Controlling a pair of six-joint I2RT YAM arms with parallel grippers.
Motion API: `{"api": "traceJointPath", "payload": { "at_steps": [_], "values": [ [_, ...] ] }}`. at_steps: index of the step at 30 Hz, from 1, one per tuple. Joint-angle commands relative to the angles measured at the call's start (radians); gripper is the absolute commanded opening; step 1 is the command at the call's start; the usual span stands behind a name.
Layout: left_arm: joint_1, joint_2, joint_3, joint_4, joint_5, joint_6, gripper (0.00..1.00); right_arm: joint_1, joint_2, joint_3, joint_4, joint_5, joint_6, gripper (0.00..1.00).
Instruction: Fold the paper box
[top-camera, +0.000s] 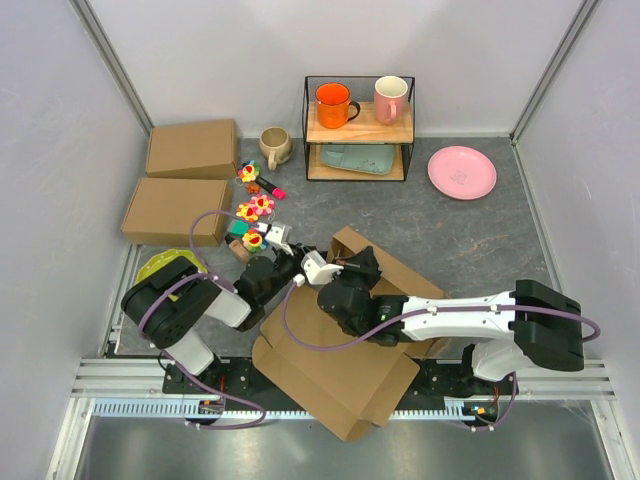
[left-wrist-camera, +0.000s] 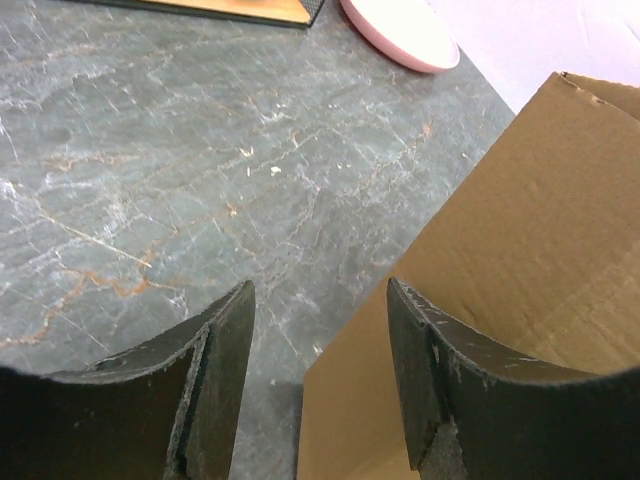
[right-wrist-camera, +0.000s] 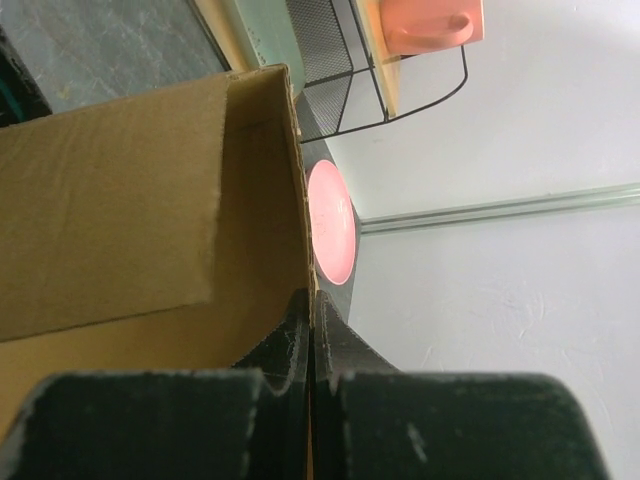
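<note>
— Two claws, one sheet of card. What have you actually got hold of?

— My right claw (right-wrist-camera: 311, 300) is pinched tight on the thin top edge of a raised wall of the paper box (right-wrist-camera: 110, 210). The pads meet with only the card between them. My left claw (left-wrist-camera: 320, 288) holds nothing. It gapes wide above the table (left-wrist-camera: 150, 150), and a standing brown panel of the box rises just beside its right-hand finger (left-wrist-camera: 470, 390), with a lower corner poking into the gap.

— Where's the rest of the box?

— Spread flat under and behind both wrists, flaps open, as the overhead view shows. I judge the fold is barely begun.

— So what worries you?

— The pinch first. I grip so little of the edge that a sideways tug could slide the card out, and the wall would flop down flat. If I squeeze or twist harder, I may crease the corrugation off its score line.

— And the left?

— If it closes where it hangs, it catches only that corner, or its finger shoves the wall away from my right grip. Both wrists sit close together too, so a careless swing could knock one against the other.

— Anything ahead of you?

— A pink plate (right-wrist-camera: 332, 222) lies well beyond my right tips, too far to matter.
</note>
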Motion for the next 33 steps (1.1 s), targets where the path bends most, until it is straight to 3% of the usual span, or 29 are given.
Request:
{"api": "traceJointPath", "payload": {
  "at_steps": [1, 6, 7, 8, 13, 33],
  "values": [
    [0.030, 0.014, 0.044, 0.382, 0.061, 0.026, 0.64, -0.040, 0.001, 0.001, 0.190, -0.038, -0.084, 0.00],
    [0.035, 0.049, 0.078, 0.382, 0.070, 0.042, 0.71, -0.058, 0.010, 0.000, 0.210, -0.063, -0.089, 0.00],
    [0.037, 0.048, 0.082, 0.382, 0.081, 0.039, 0.94, -0.058, 0.012, 0.000, 0.209, -0.064, -0.088, 0.00],
    [0.041, 0.046, 0.085, 0.382, 0.093, 0.031, 0.98, -0.058, 0.010, 0.001, 0.207, -0.064, -0.086, 0.00],
    [0.081, 0.020, 0.069, 0.382, 0.172, 0.000, 1.00, -0.061, -0.002, -0.002, 0.196, -0.066, -0.080, 0.00],
    [0.156, -0.130, -0.031, 0.357, 0.147, 0.103, 1.00, -0.066, -0.036, 0.001, 0.156, -0.079, -0.055, 0.00]
  ]
}}
